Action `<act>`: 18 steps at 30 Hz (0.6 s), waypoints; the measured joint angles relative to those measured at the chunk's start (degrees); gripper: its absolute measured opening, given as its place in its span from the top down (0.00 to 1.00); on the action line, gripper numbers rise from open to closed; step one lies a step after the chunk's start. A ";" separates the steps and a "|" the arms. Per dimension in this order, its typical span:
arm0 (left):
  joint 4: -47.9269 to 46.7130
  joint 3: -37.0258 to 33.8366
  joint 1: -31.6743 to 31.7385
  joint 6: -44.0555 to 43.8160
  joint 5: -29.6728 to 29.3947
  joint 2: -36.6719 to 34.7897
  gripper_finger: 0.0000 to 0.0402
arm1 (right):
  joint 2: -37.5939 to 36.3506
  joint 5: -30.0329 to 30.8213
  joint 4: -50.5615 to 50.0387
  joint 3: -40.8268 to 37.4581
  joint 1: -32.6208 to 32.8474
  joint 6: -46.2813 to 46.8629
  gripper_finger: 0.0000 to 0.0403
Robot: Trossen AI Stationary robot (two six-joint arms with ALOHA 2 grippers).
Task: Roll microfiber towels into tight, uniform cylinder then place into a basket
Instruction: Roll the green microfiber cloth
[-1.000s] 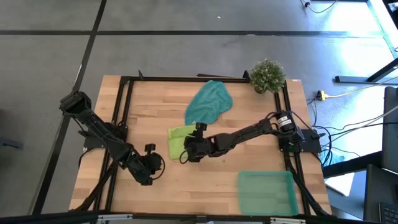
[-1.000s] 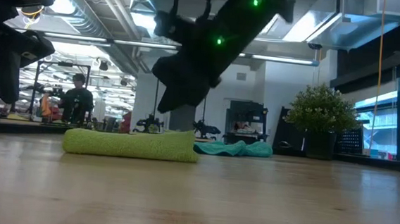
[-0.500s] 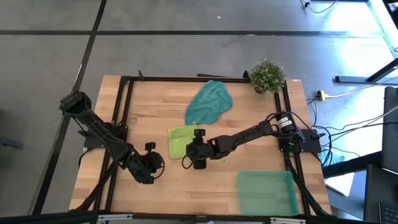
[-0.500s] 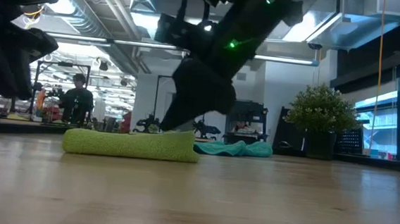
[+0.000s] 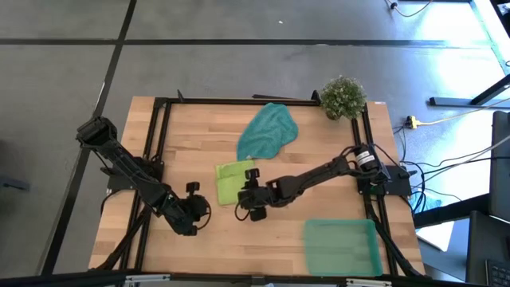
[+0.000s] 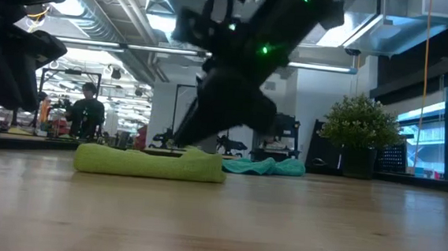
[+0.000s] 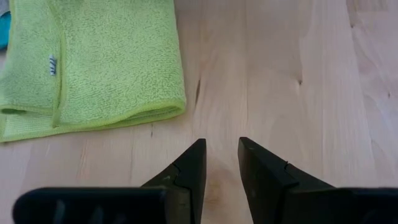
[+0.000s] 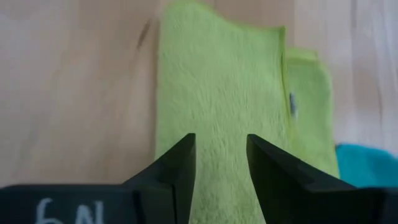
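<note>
1. microfiber towels: the lime green towel (image 5: 232,180) lies folded flat near the middle of the desk (image 5: 199,135), not yet rolled; the teal towel (image 5: 268,131) sits bunched just behind it, toward the far edge.
2. the right claw (image 5: 249,209) hangs over the near edge of the lime towel; in its wrist view the fingers (image 8: 180,163) stand a little apart with green cloth showing between them, so we read it as slightly open and not clamped on anything.
3. the left claw (image 5: 193,209) waits beside the towel's left side, low over bare wood, fingers (image 7: 194,163) narrowly parted and holding nothing.
4. the basket (image 5: 343,247) is at the near right corner, well apart from both towels, and holds nothing that we can see.
5. the small plant (image 5: 343,96) stands at the far right corner.
6. risks, as we judge them: if the right claw pinches only the top layer of the fold, the layers may slide apart and the roll would come out loose or uneven.
7. pushing the towel backward could drag it into the teal one and tangle the two.
8. with the left claw not pinning the cloth, the towel may simply skid across the desk instead of rolling.
</note>
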 joint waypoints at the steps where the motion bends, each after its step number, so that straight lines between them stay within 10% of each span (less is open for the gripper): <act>1: 0.02 0.00 0.00 0.00 0.00 0.00 0.78 | 0.00 -0.05 -0.22 0.61 0.19 -0.57 0.64; 18: 0.91 0.00 0.00 0.42 -0.07 0.01 0.78 | 0.44 -5.50 1.76 -4.78 -0.97 0.11 0.64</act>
